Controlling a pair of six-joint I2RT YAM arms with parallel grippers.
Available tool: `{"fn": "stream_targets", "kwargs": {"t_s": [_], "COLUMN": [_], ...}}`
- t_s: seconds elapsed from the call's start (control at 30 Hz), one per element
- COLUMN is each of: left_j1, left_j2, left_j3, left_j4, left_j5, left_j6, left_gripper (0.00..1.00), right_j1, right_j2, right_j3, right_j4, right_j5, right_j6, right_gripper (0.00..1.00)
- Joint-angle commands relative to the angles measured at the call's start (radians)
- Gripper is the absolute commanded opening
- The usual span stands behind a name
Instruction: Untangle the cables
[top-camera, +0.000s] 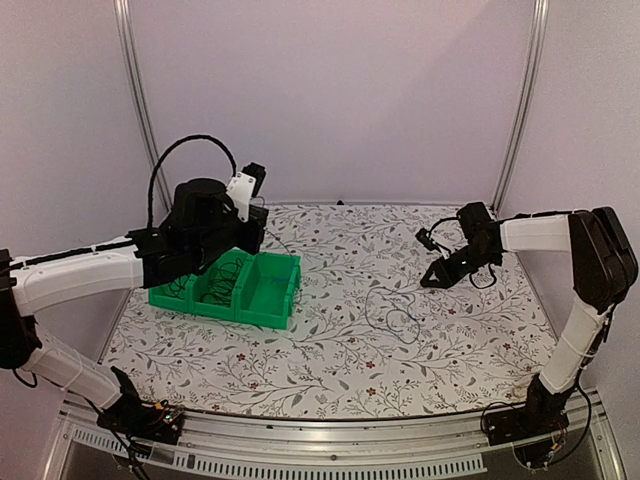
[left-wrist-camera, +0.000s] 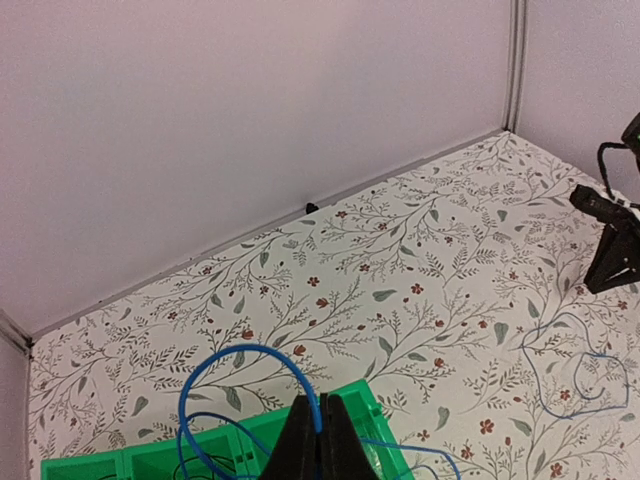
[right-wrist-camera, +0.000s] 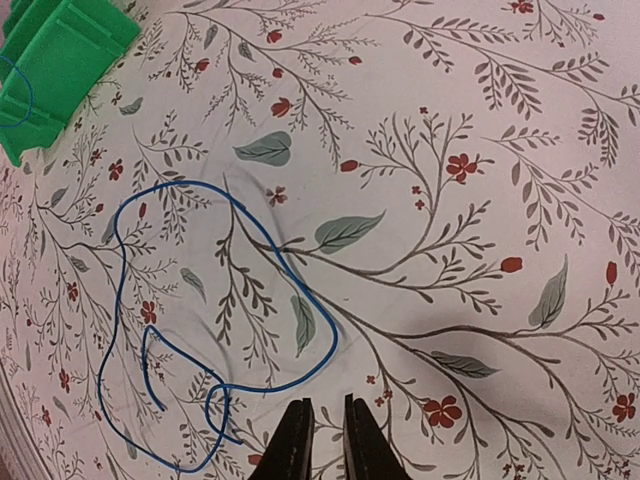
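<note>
left tool (left-wrist-camera: 320, 408) pinches a blue cable (left-wrist-camera: 243, 348) over the green bin (left-wrist-camera: 150, 463); right tool (right-wrist-camera: 325, 408) slightly spread, empty.

The tabletop (top-camera: 330, 350) is lit softly and evenly; shadows are faint. From above, cables (top-camera: 398, 318) are barely resolved.

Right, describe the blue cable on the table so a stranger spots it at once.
On the flower-patterned table, find the green bin at the left. Between it and the right gripper, one thin blue cable lies in a loose loop. Unlike the bin's cables, it lies alone, flat on the tabletop.
</note>
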Motion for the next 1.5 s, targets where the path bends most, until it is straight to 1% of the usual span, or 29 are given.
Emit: {"fn": "stream_targets", "kwargs": {"t_s": [0.0,0.33,0.6,0.8,1.07,1.2,1.3,1.47], "left_j1": [0.037,0.074,0.127,0.136,0.136,0.13,0.126,0.123], "left_j2": [-0.015,-0.105,-0.125,-0.055,0.087,0.141,0.168,0.187], "left_j3": [-0.011,0.031,-0.01,-0.026,-0.039,-0.044,-0.053,-0.089], "left_j4": [0.053,-0.006,-0.02,0.003,0.072,0.097,0.103,0.098], "left_j5": [0.028,0.014,0.033,0.08,0.166,0.25,0.285,0.29], "left_j6": [-0.021,0.021,0.022,0.051,0.026,-0.033,-0.063,-0.121], "left_gripper": [0.0,0.0,0.0,0.0,0.0,0.0,0.0,0.0], "right_j1": [0.001,-0.001,-0.003,-0.002,-0.007,-0.01,-0.011,-0.014], "right_j2": [-0.013,-0.008,-0.007,-0.004,-0.007,-0.005,-0.006,-0.007], "right_j3": [-0.009,-0.008,-0.007,-0.007,-0.007,-0.007,-0.006,-0.003], "right_j4": [-0.01,-0.014,-0.016,-0.019,-0.021,-0.021,-0.022,-0.027], "right_j5": [-0.02,-0.028,-0.031,-0.034,-0.037,-0.037,-0.04,-0.047], "right_j6": [-0.01,-0.01,-0.012,-0.013,-0.013,-0.015,-0.016,-0.018], "right_gripper": [0.15,0.15,0.15,0.15,0.15,0.16,0.15,0.15]}}
